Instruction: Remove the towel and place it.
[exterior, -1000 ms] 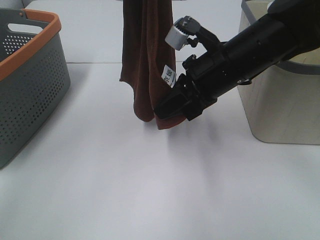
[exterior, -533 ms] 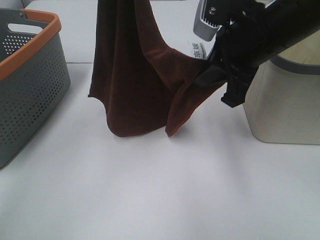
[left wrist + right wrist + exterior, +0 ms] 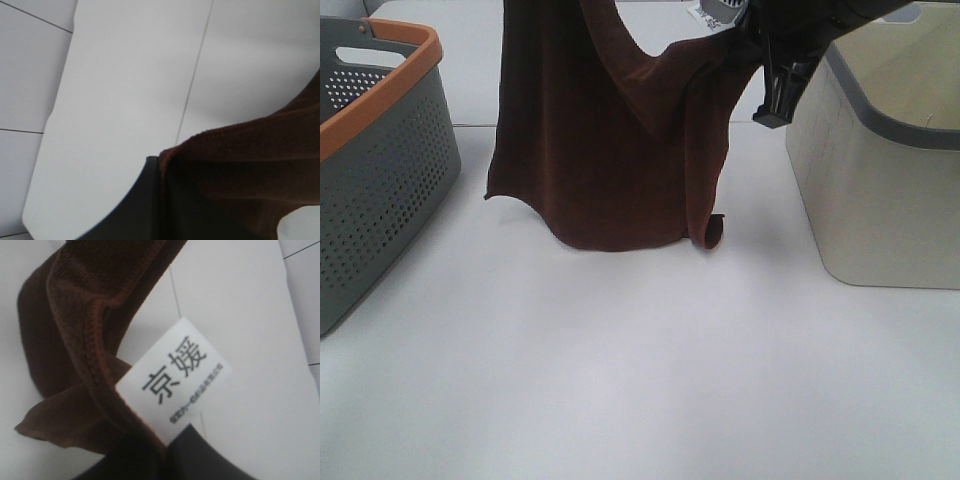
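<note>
Brown towel (image 3: 610,150) hangs spread, one corner clamped in right gripper (image 3: 162,455) just beside beige bin (image 3: 880,210) rim. Left gripper (image 3: 157,200) jaws: shut on the towel. Mid-transfer. Next, probably: raise higher, hold spread above table.

Open worktop (image 3: 640,380) extends from centre to 6 o'clock, and passage there is unobstructed. The perforated grey basket (image 3: 380,170) blocks 9 to 10 o'clock. The beige bin (image 3: 890,200) blocks 2 to 3 o'clock. The hanging towel (image 3: 610,150) curtains 12 o'clock, reaching almost to the worktop. The narrow lane between towel and bin is capped overhead by the right pincer (image 3: 760,75).
</note>
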You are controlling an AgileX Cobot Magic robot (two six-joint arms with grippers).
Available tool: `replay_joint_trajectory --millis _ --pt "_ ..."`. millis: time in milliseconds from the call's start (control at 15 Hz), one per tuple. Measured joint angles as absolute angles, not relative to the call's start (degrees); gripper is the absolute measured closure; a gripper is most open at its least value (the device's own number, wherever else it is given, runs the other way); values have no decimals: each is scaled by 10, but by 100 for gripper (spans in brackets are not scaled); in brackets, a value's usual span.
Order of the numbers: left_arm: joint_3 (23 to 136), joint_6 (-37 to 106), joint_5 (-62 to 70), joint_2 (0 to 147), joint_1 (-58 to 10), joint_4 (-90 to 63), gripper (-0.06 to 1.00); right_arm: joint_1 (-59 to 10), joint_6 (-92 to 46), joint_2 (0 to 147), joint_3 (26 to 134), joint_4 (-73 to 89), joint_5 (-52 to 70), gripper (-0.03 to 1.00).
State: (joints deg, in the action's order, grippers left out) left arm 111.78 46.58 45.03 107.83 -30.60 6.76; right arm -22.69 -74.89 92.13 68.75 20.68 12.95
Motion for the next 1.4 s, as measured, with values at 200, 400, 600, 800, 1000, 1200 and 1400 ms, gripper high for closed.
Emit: replay_joint_trajectory --millis 200,400,600,800,1000,1200,1400 --pt "1118 392 347 1116 -294 135 94 -227 -749 971 745 155 52 97" --pt "1118 315 239 1145 -250 151 94 -223 -749 1018 794 109 -40 97" --pt "1118 286 132 1165 -218 155 94 -201 -750 1081 863 101 -117 97" --pt "1118 284 97 1191 -214 156 94 -177 -766 1117 900 93 -144 97" --pt "1118 280 87 1195 -214 156 94 -167 -775 1120 902 81 -148 97" --pt "1118 269 65 1213 -214 156 94 -167 -775 1141 904 77 -213 97" --pt "1118 269 34 1238 -212 156 94 -166 -775 1164 904 77 -239 97"
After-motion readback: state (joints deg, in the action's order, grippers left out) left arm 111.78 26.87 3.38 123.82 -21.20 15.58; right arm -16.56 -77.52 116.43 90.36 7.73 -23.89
